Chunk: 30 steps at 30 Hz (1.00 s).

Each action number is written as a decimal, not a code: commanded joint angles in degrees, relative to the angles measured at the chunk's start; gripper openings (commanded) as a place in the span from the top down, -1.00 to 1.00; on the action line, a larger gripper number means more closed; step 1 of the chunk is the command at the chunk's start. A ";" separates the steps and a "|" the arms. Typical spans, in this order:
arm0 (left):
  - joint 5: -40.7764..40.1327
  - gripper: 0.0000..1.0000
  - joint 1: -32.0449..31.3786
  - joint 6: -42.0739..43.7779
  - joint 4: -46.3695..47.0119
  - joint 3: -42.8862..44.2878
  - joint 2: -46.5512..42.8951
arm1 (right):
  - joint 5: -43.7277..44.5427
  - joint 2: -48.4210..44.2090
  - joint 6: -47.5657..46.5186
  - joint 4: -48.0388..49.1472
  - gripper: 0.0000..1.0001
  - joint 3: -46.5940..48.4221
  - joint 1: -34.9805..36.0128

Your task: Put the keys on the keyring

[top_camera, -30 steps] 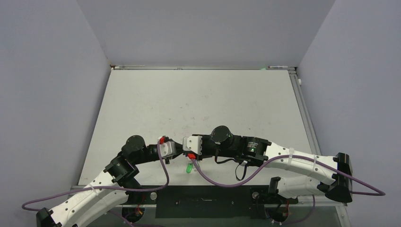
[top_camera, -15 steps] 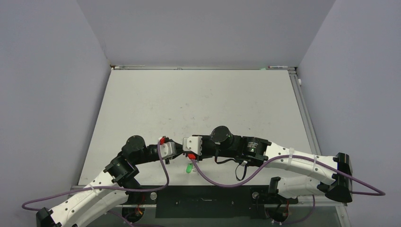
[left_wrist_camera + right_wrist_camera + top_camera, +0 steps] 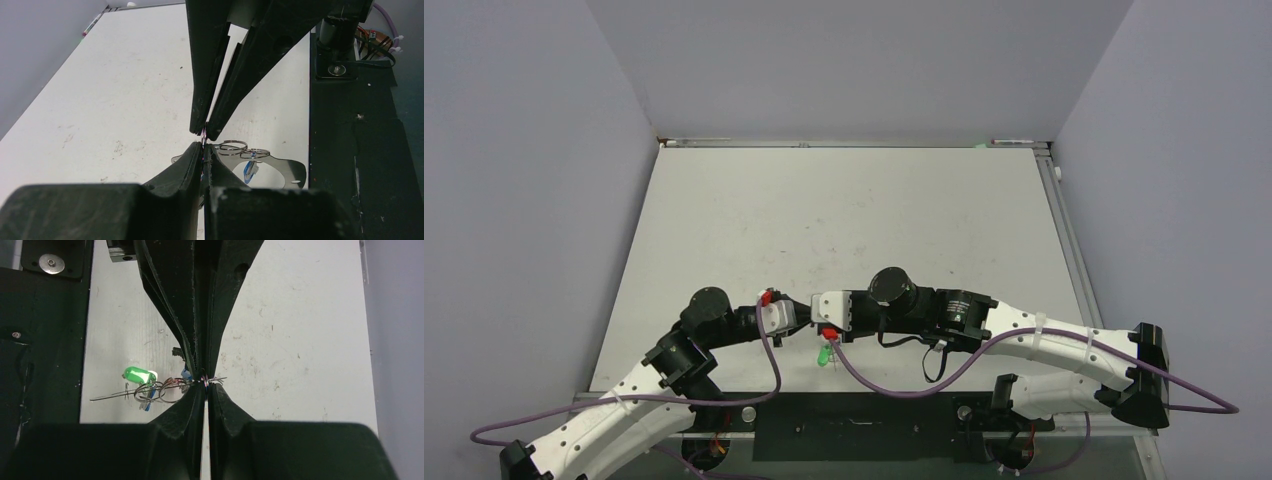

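My left gripper (image 3: 802, 318) and right gripper (image 3: 816, 320) meet tip to tip over the table near its front edge. Both are shut on the keyring (image 3: 115, 395), a flat silvery plate seen edge-on in the right wrist view. Small split rings (image 3: 150, 390) hang on the plate to the left of my right gripper (image 3: 205, 386). A green-tagged key (image 3: 140, 374) and a blue-tagged key (image 3: 145, 405) hang with them. In the left wrist view my left gripper (image 3: 203, 150) is shut below the right gripper's fingers (image 3: 200, 75). Two rings (image 3: 232, 146) and the blue tag (image 3: 248, 170) lie to its right.
A flat grey curved band (image 3: 280, 164) shows under the rings in the left wrist view. The black base plate (image 3: 864, 420) and the table's front edge are just in front of the grippers. The green tag (image 3: 824, 355) hangs close to that edge. Purple cables loop round both arms.
Almost nothing. The right gripper has shifted very slightly toward the left gripper; the right has just closed, the left stays shut.
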 commanded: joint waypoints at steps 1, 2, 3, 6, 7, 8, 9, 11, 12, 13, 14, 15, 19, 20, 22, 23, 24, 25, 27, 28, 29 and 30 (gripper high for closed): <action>0.35 1.00 -0.47 0.35 2.57 3.39 -0.86 | -1.24 -1.08 -0.75 2.87 0.90 -0.89 0.07; 0.41 1.00 -0.47 0.35 2.65 3.39 -0.97 | -1.62 -1.55 -0.82 3.52 0.90 -1.28 0.11; 0.36 1.00 -0.47 0.28 2.81 3.35 -1.14 | -1.91 -2.16 -0.85 4.23 0.89 -1.72 0.11; -0.58 0.88 -0.35 -0.12 3.51 3.07 -2.31 | -2.44 -4.69 -0.87 7.50 0.90 -3.80 0.10; -1.16 0.75 -0.38 -0.36 3.90 2.84 -2.86 | -2.50 -5.71 -0.81 8.72 0.90 -4.59 0.05; -1.52 0.65 -0.19 -0.50 4.41 2.62 -3.42 | -2.59 -6.52 -0.76 9.84 0.90 -5.40 0.11; -1.33 0.55 0.04 -0.71 5.05 2.42 -3.96 | -2.69 -7.56 -0.65 11.18 0.90 -6.17 0.11; -0.63 0.29 0.63 -1.40 6.04 2.11 -4.64 | -2.75 -9.46 -0.33 13.88 0.90 -7.94 0.11; -0.42 0.23 0.83 -1.59 6.34 2.01 -4.90 | -2.78 -10.40 -0.27 15.21 0.90 -8.73 0.07; -0.52 0.21 0.96 -1.71 6.54 1.92 -5.20 | -2.72 -11.20 -0.23 16.25 0.90 -9.36 0.07; -0.53 0.21 0.94 -1.82 6.79 1.78 -5.38 | -2.70 -11.91 -0.15 17.31 0.90 -9.94 -0.01; -0.37 0.21 0.94 -1.96 7.19 1.54 -5.63 | -2.70 -12.59 -0.01 18.03 0.90 -10.43 0.04; 2.14 0.23 0.96 -2.88 9.22 0.58 -6.26 | -2.92 -14.55 0.21 20.36 0.90 -11.61 0.03; 2.91 0.23 0.94 -3.14 9.91 0.27 -6.34 | -3.21 -14.86 0.34 20.81 0.90 -11.81 0.06; 4.50 0.25 0.94 -3.56 11.18 -0.14 -6.36 | -3.75 -15.28 0.50 21.35 0.90 -12.12 0.00; 5.23 0.26 0.95 -3.74 11.67 -0.32 -6.32 | -3.94 -15.48 0.64 21.64 0.90 -12.28 -0.03; 5.75 0.28 0.96 -3.98 12.11 -0.44 -6.27 | -4.20 -15.52 0.68 21.90 0.90 -12.38 0.02; 6.09 0.31 0.98 -4.03 12.34 -0.54 -6.10 | -4.46 -15.58 0.73 22.00 0.90 -12.40 0.06; 6.31 0.36 0.98 -4.12 12.60 -0.64 -5.87 | -4.84 -15.47 0.89 21.99 0.90 -12.24 0.02; 6.38 0.38 0.96 -4.24 12.92 -0.77 -5.77 | -5.08 -15.60 1.03 21.94 0.90 -12.16 0.04; 6.43 0.41 0.98 -4.41 13.41 -0.88 -5.51 | -5.43 -15.73 1.17 21.85 0.90 -12.14 0.03; 6.58 0.45 0.99 -4.58 13.80 -0.98 -5.40 | -5.61 -15.83 1.36 21.86 0.90 -12.21 0.08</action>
